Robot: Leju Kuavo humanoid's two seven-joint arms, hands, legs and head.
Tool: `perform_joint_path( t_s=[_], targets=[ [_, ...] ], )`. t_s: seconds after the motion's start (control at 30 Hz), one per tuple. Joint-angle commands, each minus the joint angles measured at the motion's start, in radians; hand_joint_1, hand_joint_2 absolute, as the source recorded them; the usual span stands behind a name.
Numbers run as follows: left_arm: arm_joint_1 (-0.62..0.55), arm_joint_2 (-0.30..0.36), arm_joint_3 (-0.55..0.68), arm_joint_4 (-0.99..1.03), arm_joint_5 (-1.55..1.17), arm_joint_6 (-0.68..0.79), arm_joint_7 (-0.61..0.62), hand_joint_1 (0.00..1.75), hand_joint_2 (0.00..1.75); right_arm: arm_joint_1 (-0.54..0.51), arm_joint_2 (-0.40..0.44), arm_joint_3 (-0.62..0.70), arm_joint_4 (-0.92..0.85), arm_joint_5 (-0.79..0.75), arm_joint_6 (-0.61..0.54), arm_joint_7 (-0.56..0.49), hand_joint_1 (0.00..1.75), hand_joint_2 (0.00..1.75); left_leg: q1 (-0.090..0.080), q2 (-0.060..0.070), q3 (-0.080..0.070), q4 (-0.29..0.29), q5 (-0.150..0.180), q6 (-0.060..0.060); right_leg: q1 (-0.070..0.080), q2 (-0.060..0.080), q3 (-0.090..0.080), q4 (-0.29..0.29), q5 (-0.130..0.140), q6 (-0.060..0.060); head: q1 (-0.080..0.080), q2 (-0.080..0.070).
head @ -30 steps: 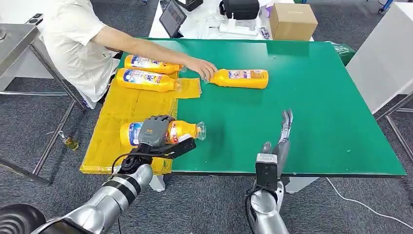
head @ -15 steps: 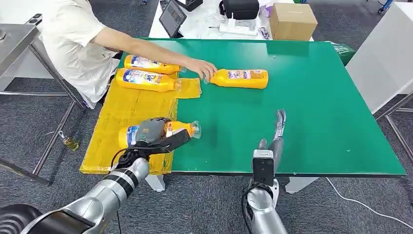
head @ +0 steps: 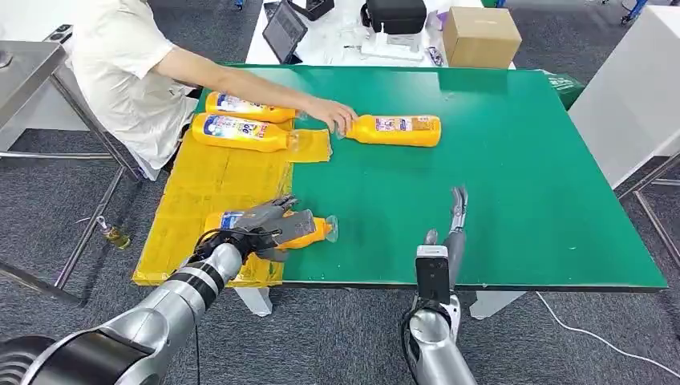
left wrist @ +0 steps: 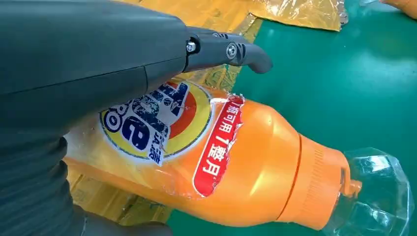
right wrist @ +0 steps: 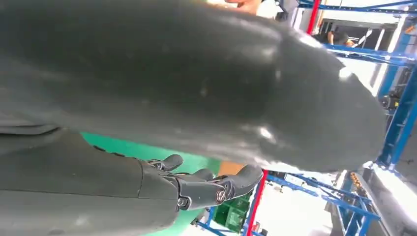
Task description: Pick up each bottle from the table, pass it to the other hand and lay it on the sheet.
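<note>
L hand (head: 269,220) lies over the label end of an orange detergent bottle (head: 309,233), fingers draped across the body. The bottle lies on its side at the near edge of the yellow sheet (head: 208,180), clear cap (head: 330,228) poking out past the fingertips onto the green desk (head: 521,176). Wrist view shows fingers (left wrist: 226,49) arched above the label w/ a gap, thumb side hidden, so can't tell if the grip is clamped or slack. Judging by the low, flat lie of the bottle, this looks like the laying-down step: it's down lengthwise so it won't roll off the sheet.

R hand (head: 457,212) stands edge-up over the desk, well apart to the right of the bottle, fingers straight and spread, holding nothing. Prob. parked there ready for the next pick.

Further out, beyond the L hand at the far end of the sheet, two more orange bottles (head: 240,132) lie side by side, caps toward the desk centre. Just right of those, off the sheet, a fourth bottle (head: 397,128) lies on the bare green; a person's hand (head: 333,112) rests at its cap end, likely setting it out as the next one to pick.

Behind the desk: cardboard box (head: 481,34), shut, contents unseen; tablet (head: 285,30) and a black bag (head: 397,14) on a white table.
</note>
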State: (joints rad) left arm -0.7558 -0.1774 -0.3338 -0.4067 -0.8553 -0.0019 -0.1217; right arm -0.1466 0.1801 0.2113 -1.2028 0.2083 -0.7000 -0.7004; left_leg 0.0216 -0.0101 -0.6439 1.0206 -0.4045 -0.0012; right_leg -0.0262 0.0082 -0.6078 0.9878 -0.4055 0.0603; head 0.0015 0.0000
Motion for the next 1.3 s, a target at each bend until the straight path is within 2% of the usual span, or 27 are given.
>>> perform_joint_path(
  t_s=[0.03, 0.6, 0.63, 0.67, 0.7, 0.8, 0.9, 0.97, 1.13, 1.23, 1.3],
  targets=[
    [-0.003, 0.009, -0.004, 0.083, 0.0, -0.015, 0.004, 0.0, 1.75, -0.037, -0.02, -0.001, 0.068, -0.004, 0.002, 0.002, 0.0, 0.0, 0.0, 0.002, 0.004, -0.001, -0.001, 0.001, 0.0, 0.001, 0.003, -0.001, 0.0, -0.002, 0.0, 0.0],
    [0.0, 0.005, -0.015, 0.08, 0.027, -0.039, 0.0, 0.02, 1.75, -0.045, -0.02, -0.01, 0.092, 0.018, 0.002, 0.002, 0.0, 0.0, 0.0, 0.002, 0.004, -0.001, -0.001, 0.001, 0.0, 0.001, 0.004, -0.001, 0.0, -0.002, 0.0, 0.0],
    [0.072, -0.033, 0.059, -0.062, 0.138, 0.211, -0.252, 0.0, 1.75, -0.027, -0.005, -0.048, 0.07, 0.063, 0.002, 0.002, 0.0, 0.0, 0.0, 0.003, 0.006, -0.002, -0.002, 0.002, 0.001, 0.002, 0.006, -0.002, -0.001, -0.003, 0.0, 0.0],
    [0.095, -0.064, 0.03, -0.133, 0.127, 0.37, -0.351, 0.0, 1.75, -0.011, -0.005, -0.054, 0.055, 0.069, 0.002, 0.002, 0.0, 0.0, 0.0, 0.002, 0.004, -0.001, -0.001, 0.001, 0.0, 0.001, 0.004, -0.001, 0.0, -0.002, 0.0, 0.0],
    [0.146, -0.078, -0.021, -0.263, 0.111, 0.397, -0.308, 0.0, 1.75, 0.001, -0.007, -0.059, 0.043, 0.071, 0.002, 0.002, 0.0, 0.0, 0.0, -0.001, 0.005, -0.002, -0.001, 0.002, 0.0, -0.002, 0.006, -0.002, -0.001, -0.002, 0.0, 0.0],
    [0.26, -0.038, -0.147, -0.531, 0.158, 0.356, -0.256, 0.0, 1.75, 0.015, -0.007, -0.08, 0.022, 0.086, 0.002, 0.002, 0.0, 0.0, 0.0, -0.003, 0.004, -0.001, -0.001, 0.002, 0.0, -0.004, 0.005, -0.001, -0.002, -0.003, -0.002, 0.0],
    [0.305, -0.004, -0.219, -0.624, 0.233, 0.341, -0.289, 0.0, 1.75, 0.019, -0.007, -0.091, 0.015, 0.093, 0.002, 0.002, 0.0, 0.0, -0.002, 0.001, 0.002, -0.001, -0.001, 0.002, -0.001, 0.0, 0.002, -0.001, -0.002, -0.002, 0.0, 0.0],
    [0.315, 0.007, -0.25, -0.664, 0.272, 0.329, -0.306, 0.0, 1.75, 0.021, -0.008, -0.095, 0.012, 0.097, 0.002, 0.002, 0.0, 0.0, -0.001, 0.003, 0.006, -0.001, -0.004, 0.002, 0.0, 0.001, 0.006, -0.002, -0.003, -0.003, 0.0, 0.0],
    [0.324, 0.04, -0.313, -0.762, 0.368, 0.255, -0.313, 0.0, 1.75, 0.023, -0.013, -0.102, 0.005, 0.099, 0.002, 0.002, 0.0, 0.0, 0.0, 0.0, 0.002, 0.0, -0.003, 0.001, 0.001, -0.001, 0.002, 0.0, -0.002, -0.003, 0.0, 0.0],
    [0.325, 0.042, -0.316, -0.769, 0.384, 0.243, -0.312, 0.0, 1.75, 0.023, -0.013, -0.102, 0.005, 0.098, 0.002, 0.002, 0.0, 0.0, 0.0, 0.002, -0.001, 0.0, -0.002, 0.001, 0.0, 0.001, -0.001, -0.001, -0.001, -0.002, 0.0, 0.0],
    [0.325, 0.05, -0.33, -0.785, 0.418, 0.224, -0.315, 0.0, 1.75, 0.022, -0.013, -0.104, 0.005, 0.102, 0.002, 0.002, 0.0, 0.0, 0.0, 0.002, 0.003, 0.0, -0.003, 0.002, 0.001, 0.0, 0.002, -0.001, -0.002, -0.003, 0.0, 0.0]
  ],
)
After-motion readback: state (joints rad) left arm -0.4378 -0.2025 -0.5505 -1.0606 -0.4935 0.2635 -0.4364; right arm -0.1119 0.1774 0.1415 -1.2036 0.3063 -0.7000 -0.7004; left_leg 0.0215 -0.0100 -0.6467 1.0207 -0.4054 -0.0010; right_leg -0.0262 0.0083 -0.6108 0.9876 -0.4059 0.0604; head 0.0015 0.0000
